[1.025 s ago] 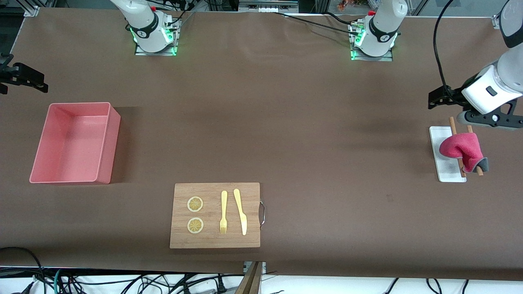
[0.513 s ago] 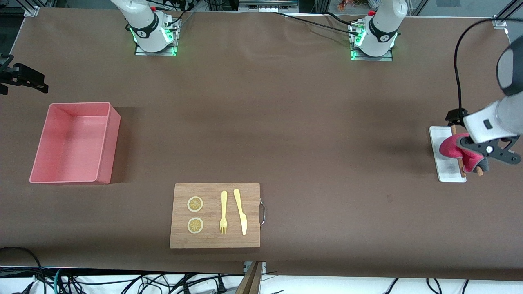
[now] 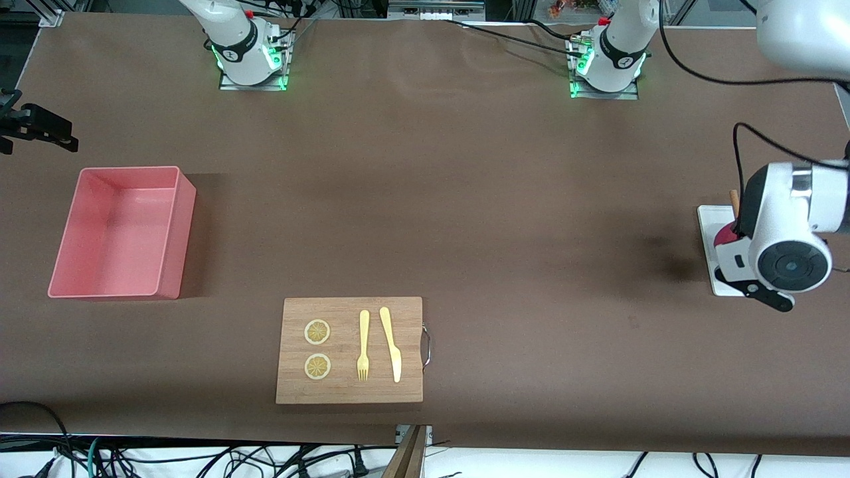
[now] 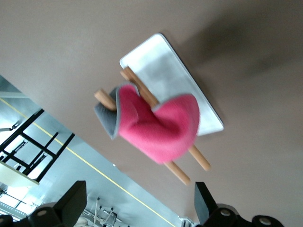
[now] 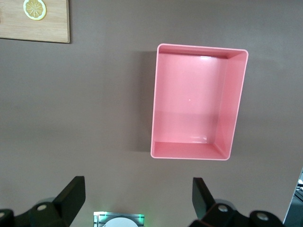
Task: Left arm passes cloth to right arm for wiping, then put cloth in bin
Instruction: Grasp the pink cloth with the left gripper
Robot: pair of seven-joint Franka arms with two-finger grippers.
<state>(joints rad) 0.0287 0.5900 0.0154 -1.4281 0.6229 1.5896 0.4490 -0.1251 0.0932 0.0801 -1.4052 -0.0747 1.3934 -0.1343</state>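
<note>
Your table [image 3: 465,219] carries, at the right arm's end, the bin [image 3: 119,232], a salmon-pink tub standing upright with nothing in it. Nearer to the front camera sits the wooden board [image 3: 350,350] with two lemon slices [image 3: 317,332], a fork [image 3: 363,345] and a knife [image 3: 392,344] laid on it.

At the left arm's end you see the flat white tray [image 3: 708,229], with two wooden rods [image 4: 156,101] lying along its side. The cloth [image 4: 158,125] is draped over those rods, pink face out and a grey edge folded at one end, partly over the tray and partly past its edge.

Your left gripper [image 4: 137,210] hangs over the cloth with its jaws spread wide, both fingers [image 4: 71,201] clear of the fabric, nothing grasped.

Your right gripper [image 5: 137,205] waits above the table beside the bin, jaws likewise spread wide and empty; in its wrist view the bin lies below it.
</note>
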